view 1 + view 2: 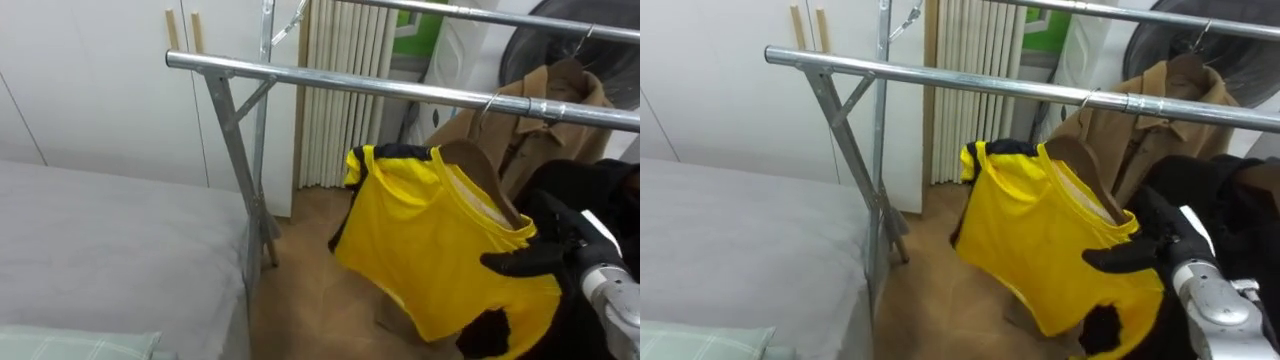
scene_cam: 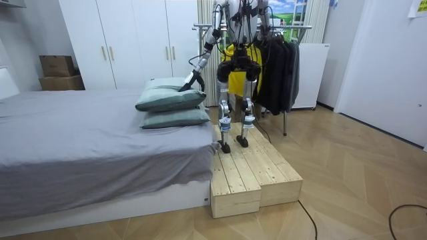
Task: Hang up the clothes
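Observation:
A yellow shirt with black trim [image 1: 430, 240] hangs on a wooden hanger [image 1: 482, 168]. The hanger's metal hook [image 1: 487, 106] sits over the front rail [image 1: 380, 86] of a metal clothes rack. My right hand [image 1: 548, 250] comes in from the lower right. Its dark fingers are open against the shirt's shoulder at the hanger's right end. In the room view I stand on a wooden platform facing the rack, with the shirt [image 2: 238, 75] in front of me. My left hand [image 2: 191, 79] reaches down toward the pillows on the bed.
A brown coat [image 1: 545, 105] and dark clothes [image 1: 590, 190] hang on the rack to the right. A grey bed [image 1: 100, 250] lies at the left, with two pillows [image 2: 170, 100] on it. The rack's slanted leg [image 1: 235, 150] stands beside the bed. White wardrobes [image 2: 133, 40] line the wall.

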Controlling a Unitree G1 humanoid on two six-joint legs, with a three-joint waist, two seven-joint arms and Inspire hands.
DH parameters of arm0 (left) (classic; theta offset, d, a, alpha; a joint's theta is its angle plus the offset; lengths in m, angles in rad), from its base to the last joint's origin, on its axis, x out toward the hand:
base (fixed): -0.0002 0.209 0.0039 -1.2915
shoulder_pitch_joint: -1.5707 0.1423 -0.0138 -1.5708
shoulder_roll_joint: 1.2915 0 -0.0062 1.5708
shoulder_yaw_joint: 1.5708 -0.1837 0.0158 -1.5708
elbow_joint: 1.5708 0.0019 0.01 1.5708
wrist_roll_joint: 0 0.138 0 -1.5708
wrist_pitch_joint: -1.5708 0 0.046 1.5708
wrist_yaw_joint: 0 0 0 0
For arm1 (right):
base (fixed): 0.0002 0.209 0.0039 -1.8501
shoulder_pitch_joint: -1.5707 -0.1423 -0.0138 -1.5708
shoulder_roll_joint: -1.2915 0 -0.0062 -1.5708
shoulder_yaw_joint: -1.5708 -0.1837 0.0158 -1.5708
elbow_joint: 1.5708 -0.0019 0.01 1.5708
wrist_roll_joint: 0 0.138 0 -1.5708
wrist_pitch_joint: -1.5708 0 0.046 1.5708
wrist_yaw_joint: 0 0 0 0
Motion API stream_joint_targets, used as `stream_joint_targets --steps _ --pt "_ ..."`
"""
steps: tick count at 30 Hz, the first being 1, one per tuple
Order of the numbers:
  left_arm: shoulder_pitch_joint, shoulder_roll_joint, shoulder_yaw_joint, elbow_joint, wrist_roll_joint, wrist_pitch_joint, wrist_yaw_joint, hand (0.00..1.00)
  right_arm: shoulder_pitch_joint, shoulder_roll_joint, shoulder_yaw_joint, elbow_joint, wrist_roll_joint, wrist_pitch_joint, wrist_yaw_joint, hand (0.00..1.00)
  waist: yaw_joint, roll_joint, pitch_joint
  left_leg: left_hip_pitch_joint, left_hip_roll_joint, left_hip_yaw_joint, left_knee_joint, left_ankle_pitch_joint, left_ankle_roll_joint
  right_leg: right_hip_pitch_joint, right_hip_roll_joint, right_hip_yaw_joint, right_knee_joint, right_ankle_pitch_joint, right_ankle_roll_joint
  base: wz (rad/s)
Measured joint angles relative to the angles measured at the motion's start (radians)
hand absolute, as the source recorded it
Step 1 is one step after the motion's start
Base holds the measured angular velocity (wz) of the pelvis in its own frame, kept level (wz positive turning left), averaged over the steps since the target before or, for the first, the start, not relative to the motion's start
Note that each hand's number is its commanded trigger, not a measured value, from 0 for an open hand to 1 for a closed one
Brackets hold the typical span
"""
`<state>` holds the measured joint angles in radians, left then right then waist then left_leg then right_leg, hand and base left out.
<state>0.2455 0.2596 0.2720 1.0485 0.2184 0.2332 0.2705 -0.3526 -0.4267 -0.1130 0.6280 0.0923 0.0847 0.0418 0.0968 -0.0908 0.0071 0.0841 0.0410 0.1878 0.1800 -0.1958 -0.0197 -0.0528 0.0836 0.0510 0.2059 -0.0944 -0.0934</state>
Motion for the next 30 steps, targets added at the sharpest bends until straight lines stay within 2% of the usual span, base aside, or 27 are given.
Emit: stream_joint_targets --steps 3,8,19,23,30 --pt "0.001 -0.002 0.0 0.001 -0.013 0.003 0.001 0.0 0.029 0.0 -0.004 -0.061 0.067 0.0 -0.027 0.0 -0.017 0.004 0.0007 -0.003 0.0 0.0 -0.003 -0.001 -0.001 -0.002 0.003 -0.003 0.0 0.0 0.001 0.01" --pt "0.002 -0.003 0.001 0.002 -0.032 0.007 0.008 0.0 0.05 0.0 -0.019 -0.102 0.144 0.0 -0.052 0.0 -0.021 0.005 0.0007 -0.004 0.002 0.003 -0.011 -0.001 -0.001 -0.009 0.004 -0.002 0.0 0.001 -0.001 -0.01" --pt "0.004 -0.016 0.004 0.002 -0.032 0.01 0.029 0.0 0.061 0.0 -0.027 -0.147 0.161 0.0 -0.076 0.0 -0.023 0.01 -0.001 -0.011 0.004 0.007 -0.015 -0.004 -0.003 -0.021 0.006 -0.005 -0.002 0.001 -0.002 -0.01" --pt "0.009 -0.021 0.012 0.002 -0.052 0.009 0.04 0.0 0.105 0.001 -0.033 -0.148 0.172 0.001 -0.076 0.0 -0.028 0.01 -0.001 -0.006 0.004 0.014 -0.016 -0.004 -0.004 -0.018 0.006 0.003 0.0 0.001 -0.002 -0.03" --pt "0.053 -0.028 0.013 0.002 -0.07 0.009 0.047 0.0 0.167 0.004 -0.056 -0.186 0.196 0.001 -0.099 0.0 -0.073 0.011 -0.0015 0.0 0.007 0.036 -0.015 -0.007 -0.005 -0.024 0.013 0.028 0.011 0.001 -0.002 -0.1"
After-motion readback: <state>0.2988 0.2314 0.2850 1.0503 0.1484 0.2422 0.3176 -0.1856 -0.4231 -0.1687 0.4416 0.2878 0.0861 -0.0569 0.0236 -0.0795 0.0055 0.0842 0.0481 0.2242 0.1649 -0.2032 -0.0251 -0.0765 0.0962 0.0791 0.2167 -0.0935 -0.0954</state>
